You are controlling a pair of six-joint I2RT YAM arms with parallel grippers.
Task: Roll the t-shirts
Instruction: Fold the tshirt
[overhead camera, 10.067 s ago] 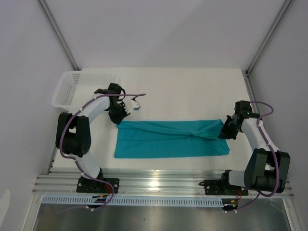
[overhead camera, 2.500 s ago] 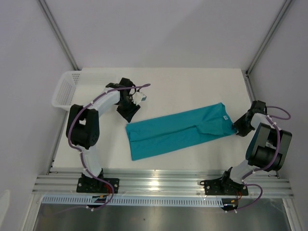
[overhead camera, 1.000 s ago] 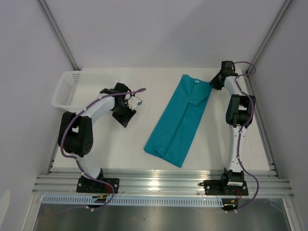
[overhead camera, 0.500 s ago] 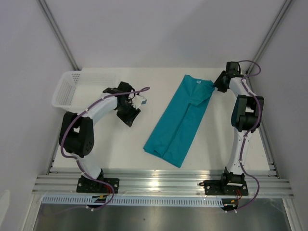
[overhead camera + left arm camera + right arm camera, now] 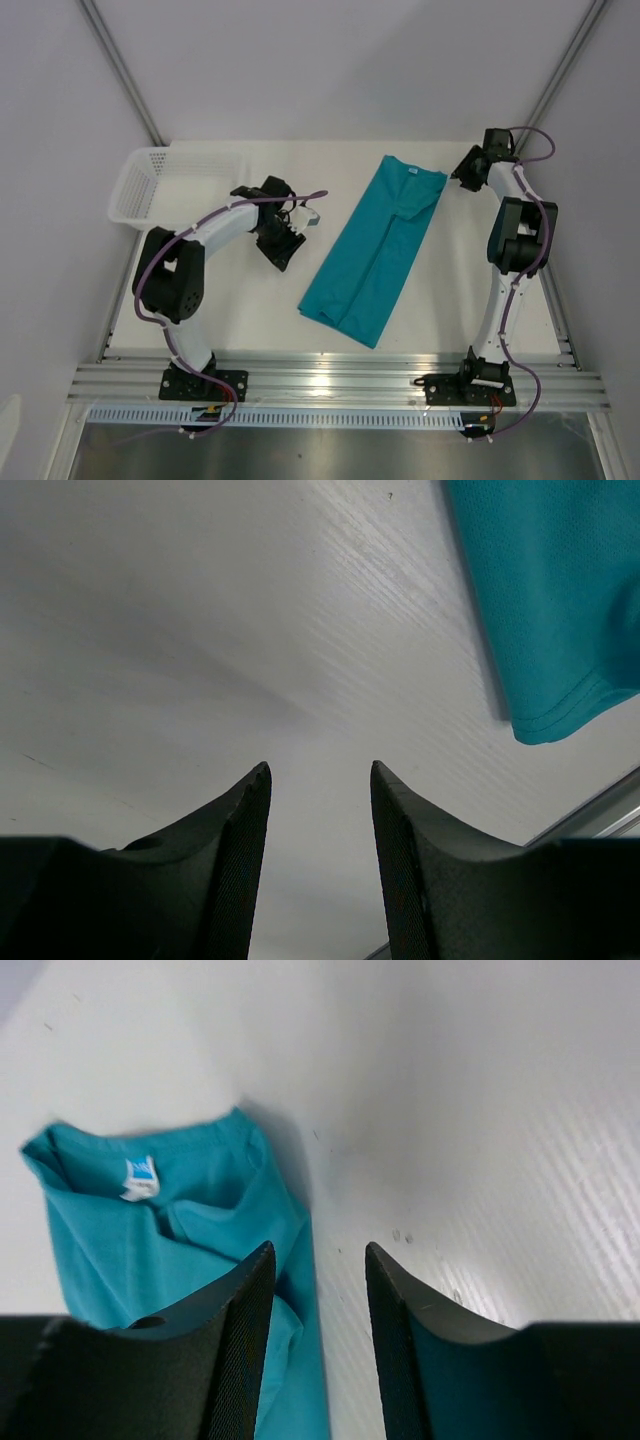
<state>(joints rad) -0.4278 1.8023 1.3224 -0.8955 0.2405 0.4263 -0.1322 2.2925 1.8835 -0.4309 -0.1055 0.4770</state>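
**Left end effector** (image 5: 284,247): fingers spread, nothing between them, poised over the bare white bench (image 5: 240,310) near the left edge of the teal short-sleeved cotton t-shirt (image 5: 375,255).

**Right end effector** (image 5: 467,167): likewise spread and empty, just beside the shirt's far right corner.

The shirt lay flat mid-bench, folded into a long strip set diagonally, with its small white neck label (image 5: 410,170) at the far end. A white plastic mesh basket (image 5: 128,192) stood at the far left.

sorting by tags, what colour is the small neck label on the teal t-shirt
White with some blue; small neck label, clearest in right wrist view.
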